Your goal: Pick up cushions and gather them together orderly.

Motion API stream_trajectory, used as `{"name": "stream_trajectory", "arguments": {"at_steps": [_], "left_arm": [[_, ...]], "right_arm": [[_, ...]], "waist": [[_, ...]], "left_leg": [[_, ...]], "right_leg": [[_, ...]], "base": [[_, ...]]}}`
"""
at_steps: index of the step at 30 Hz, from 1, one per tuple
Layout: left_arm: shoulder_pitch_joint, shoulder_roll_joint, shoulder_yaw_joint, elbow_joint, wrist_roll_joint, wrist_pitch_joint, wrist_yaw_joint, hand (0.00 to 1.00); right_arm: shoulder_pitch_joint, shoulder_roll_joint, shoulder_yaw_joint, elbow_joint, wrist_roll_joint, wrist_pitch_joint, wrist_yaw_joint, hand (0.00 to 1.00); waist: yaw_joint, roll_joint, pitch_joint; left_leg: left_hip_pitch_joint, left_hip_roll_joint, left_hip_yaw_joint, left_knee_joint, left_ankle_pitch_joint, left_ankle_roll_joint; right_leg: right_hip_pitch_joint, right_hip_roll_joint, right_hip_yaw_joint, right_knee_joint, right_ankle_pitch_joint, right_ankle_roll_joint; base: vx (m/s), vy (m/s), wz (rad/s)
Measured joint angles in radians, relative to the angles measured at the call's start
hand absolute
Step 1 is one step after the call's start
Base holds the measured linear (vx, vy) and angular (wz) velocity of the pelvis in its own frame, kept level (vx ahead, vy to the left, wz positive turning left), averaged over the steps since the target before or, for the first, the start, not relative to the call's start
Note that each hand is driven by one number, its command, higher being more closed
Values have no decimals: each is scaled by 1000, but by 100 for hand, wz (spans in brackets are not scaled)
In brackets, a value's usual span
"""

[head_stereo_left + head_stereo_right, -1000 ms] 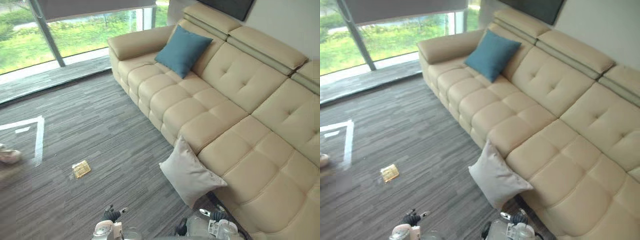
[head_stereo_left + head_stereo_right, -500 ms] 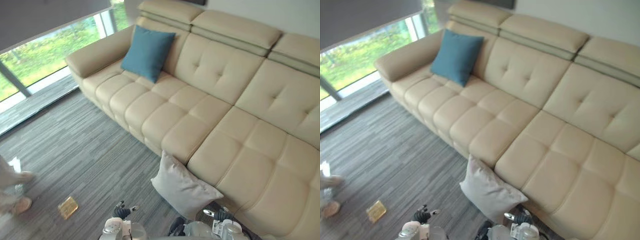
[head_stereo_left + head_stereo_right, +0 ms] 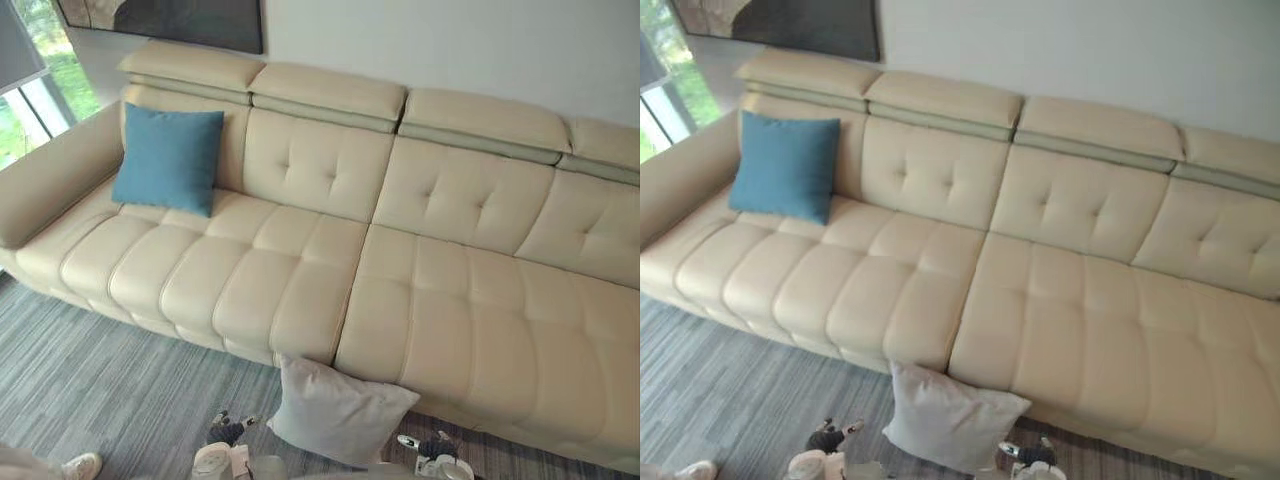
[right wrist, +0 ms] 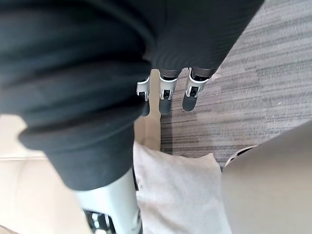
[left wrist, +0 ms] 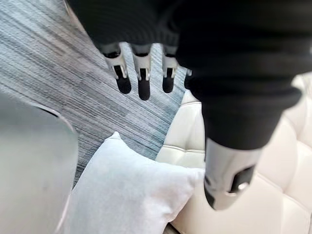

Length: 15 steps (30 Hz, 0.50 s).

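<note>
A blue cushion (image 3: 168,158) stands upright against the backrest at the left end of the beige sofa (image 3: 430,290). A light grey cushion (image 3: 335,412) sits on the carpet, leaning against the sofa's front near its middle. My left hand (image 5: 141,78) hangs low above the carpet just left of the grey cushion (image 5: 126,195), fingers straight and holding nothing. My right hand (image 4: 165,95) hangs on the other side of the grey cushion (image 4: 180,190), also open and empty. Neither hand touches a cushion.
Grey striped carpet (image 3: 90,380) lies in front of the sofa. A person's shoe (image 3: 80,466) shows at the lower left. A window (image 3: 35,85) is at the far left and a dark picture (image 3: 170,18) hangs on the wall above the sofa.
The whole picture has swung round, so the camera has moved and now faces the sofa front-on. The cushions lie where they were. Both hands still hang low and empty.
</note>
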Motion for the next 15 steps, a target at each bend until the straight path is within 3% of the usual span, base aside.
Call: {"name": "stream_trajectory", "arguments": {"at_steps": [4,8,10,13,15], "left_arm": [[5,-9,-1,2,-1,0,4,0],[-8,-15,-3,-4,-12,-2,10,0],[-57,-17,-4,-23,-42,-2,31,0],[-131,-16,-10,-55,-83,-3,50,0],[-193,-10,-10,-80,-113,-5,73,0]], "right_arm": [[1,-9,-4,0,1,-2,-1,0],[-15,-26,-3,0,5,-4,-20,0],[-49,-40,1,-18,22,-4,-38,0],[-105,-59,-1,-68,54,-10,-61,0],[-160,-58,-2,-83,86,-13,-81,0]], "waist": [[0,15,-1],[0,29,20],[2,30,80],[0,44,177],[0,31,234]], "left_leg": [[43,18,53,-32,0,0],[1,35,69,-6,-4,1],[-121,60,59,142,-57,7],[-318,94,29,363,-126,13],[-456,116,14,479,-151,11]], "right_leg": [[-3,21,43,8,0,-1],[-81,27,39,88,-2,2],[-179,21,21,184,-47,12],[-347,10,-20,352,-119,-10],[-477,8,-23,460,-143,-21]], "base": [[10,-21,-41],[-69,-55,-17],[-201,-61,2],[-257,-76,9],[-246,-82,0]]}}
